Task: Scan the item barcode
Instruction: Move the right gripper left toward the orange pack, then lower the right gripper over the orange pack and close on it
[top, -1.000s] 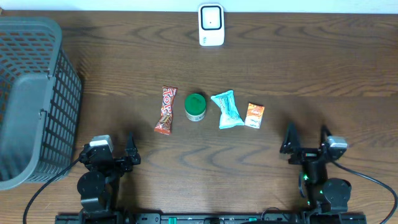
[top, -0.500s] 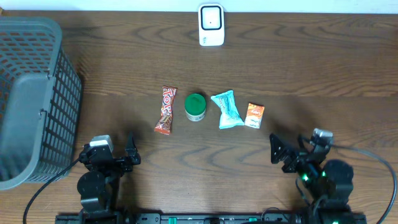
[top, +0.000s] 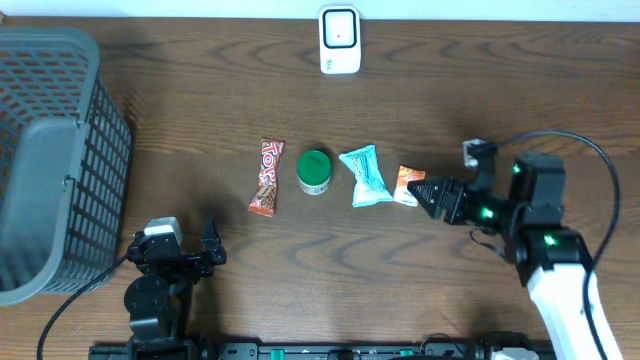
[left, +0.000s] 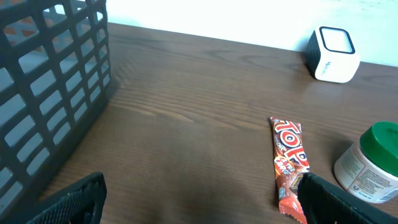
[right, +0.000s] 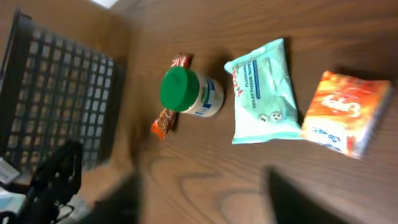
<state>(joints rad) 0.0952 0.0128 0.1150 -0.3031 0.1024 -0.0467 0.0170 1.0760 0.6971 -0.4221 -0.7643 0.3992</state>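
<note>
— Two claws, what are they doing?
— Left claw (top: 212, 243) is wide apart, well left of the orange packet (top: 406, 180). Right claw (top: 421, 190) is partly apart, just right of it, holding nothing.
— Farther back?
— White scanner (top: 339, 40), far behind the packet.

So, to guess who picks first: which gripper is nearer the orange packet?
Right. The right gripper hovers right beside the orange packet; the left gripper sits far off, beyond the red bar.

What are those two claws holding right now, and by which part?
Nothing is held. The right claw is open beside the orange snack packet, not gripping it; the left claw is open and empty.
</note>
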